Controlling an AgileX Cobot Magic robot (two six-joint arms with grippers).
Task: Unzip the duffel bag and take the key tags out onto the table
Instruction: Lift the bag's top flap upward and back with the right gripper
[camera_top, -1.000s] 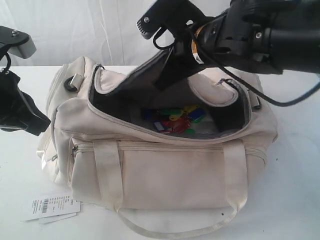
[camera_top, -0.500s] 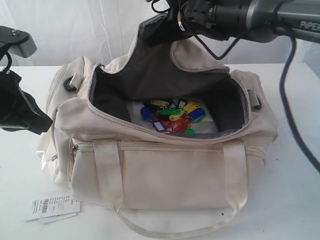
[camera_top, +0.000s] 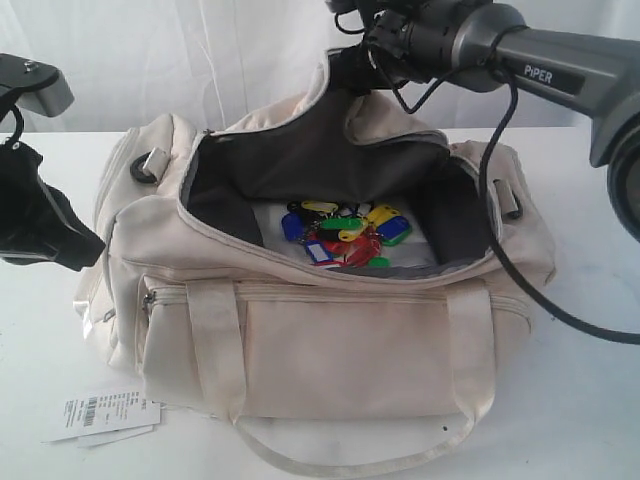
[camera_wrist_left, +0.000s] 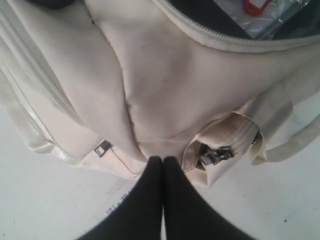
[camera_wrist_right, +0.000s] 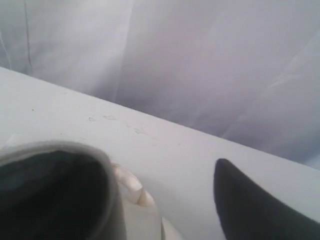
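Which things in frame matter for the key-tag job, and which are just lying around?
Job: duffel bag, unzipped; key tags inside it; table.
Lying about: barcode label on the table beside the bag; white curtain behind.

The fingertips of the right gripper (camera_top: 347, 70), at 12 o'clock, are hidden behind the raised flap of the duffel bag (camera_top: 330, 350); whether they pinch it cannot be told. In the right wrist view all is blurred, and only one dark finger (camera_wrist_right: 250, 205) shows, cut by the edge. The key tags (camera_top: 345, 235) are in plain view above the near rim of the opening. The print on the paper label (camera_top: 100, 412), at 7 o'clock, is too small to read. The left arm (camera_top: 35, 215), at 9 o'clock, is cut off.
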